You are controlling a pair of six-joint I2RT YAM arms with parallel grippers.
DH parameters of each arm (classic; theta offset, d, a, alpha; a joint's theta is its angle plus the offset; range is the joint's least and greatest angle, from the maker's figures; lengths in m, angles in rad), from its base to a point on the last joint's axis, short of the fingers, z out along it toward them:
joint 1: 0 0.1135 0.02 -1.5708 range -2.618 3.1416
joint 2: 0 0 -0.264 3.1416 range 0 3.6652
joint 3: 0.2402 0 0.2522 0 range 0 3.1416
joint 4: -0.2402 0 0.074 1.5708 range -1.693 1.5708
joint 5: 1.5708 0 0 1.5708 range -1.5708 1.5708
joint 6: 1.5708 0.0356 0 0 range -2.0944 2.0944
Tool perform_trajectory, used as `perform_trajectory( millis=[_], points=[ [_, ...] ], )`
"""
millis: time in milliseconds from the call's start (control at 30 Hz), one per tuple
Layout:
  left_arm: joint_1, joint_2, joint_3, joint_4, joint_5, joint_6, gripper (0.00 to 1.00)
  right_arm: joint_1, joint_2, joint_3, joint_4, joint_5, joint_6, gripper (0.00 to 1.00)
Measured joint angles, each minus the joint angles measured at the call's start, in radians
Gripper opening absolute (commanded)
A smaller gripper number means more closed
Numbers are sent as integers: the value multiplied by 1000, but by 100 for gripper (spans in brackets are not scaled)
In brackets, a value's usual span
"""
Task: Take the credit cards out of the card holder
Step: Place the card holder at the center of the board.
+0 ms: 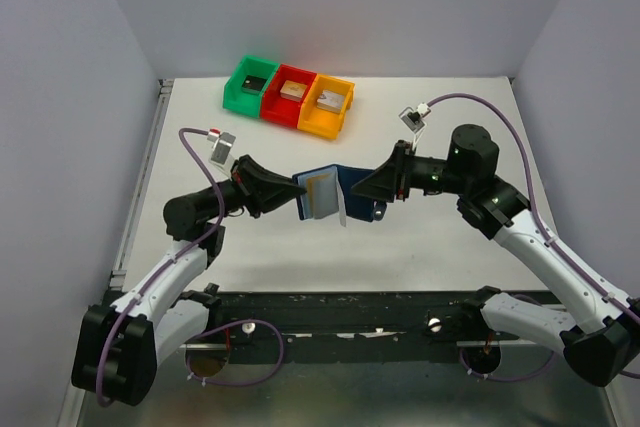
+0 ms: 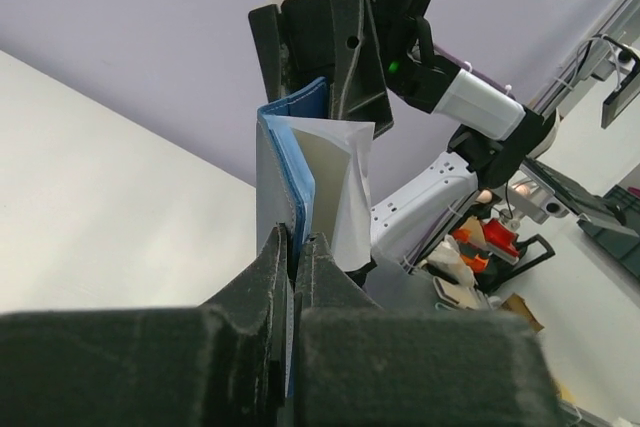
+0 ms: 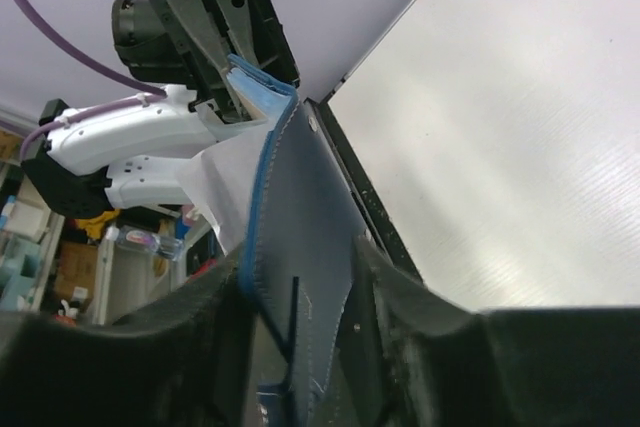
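Observation:
The card holder (image 1: 352, 183), a dark navy wallet with lighter blue pockets, hangs open in the air between both arms. My left gripper (image 1: 296, 190) is shut on its left flap, seen edge-on in the left wrist view (image 2: 297, 242). My right gripper (image 1: 372, 190) is opening around the right flap (image 3: 310, 207), the navy flap between its jaws (image 3: 300, 267). A pale credit card (image 1: 322, 197) sits in the blue pockets and a white card (image 1: 340, 211) sticks out below. They also show in the left wrist view (image 2: 352, 187). The black card is hidden.
A green bin (image 1: 236, 89), a red bin (image 1: 276, 107) and an orange bin (image 1: 318, 125) stand in a row at the back of the white table, each with a small block inside. The table's black front rail (image 1: 350, 302) lies below the wallet.

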Motion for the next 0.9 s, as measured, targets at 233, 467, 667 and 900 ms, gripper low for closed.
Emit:
perform_trajectory(
  millis=[233, 467, 667, 900],
  points=[
    [-6, -91, 24, -198, -5, 120, 0, 0, 2, 19, -103, 63, -57, 89],
    [-77, -173, 119, -546, -80, 340, 0, 0, -11, 142, -293, 246, -150, 100],
    [-193, -197, 258, -848, -221, 553, 0, 39, -25, 272, -435, 434, -220, 100],
    [-245, -168, 316, -1026, -377, 638, 0, 191, 31, 441, -544, 619, -286, 100]
  ],
)
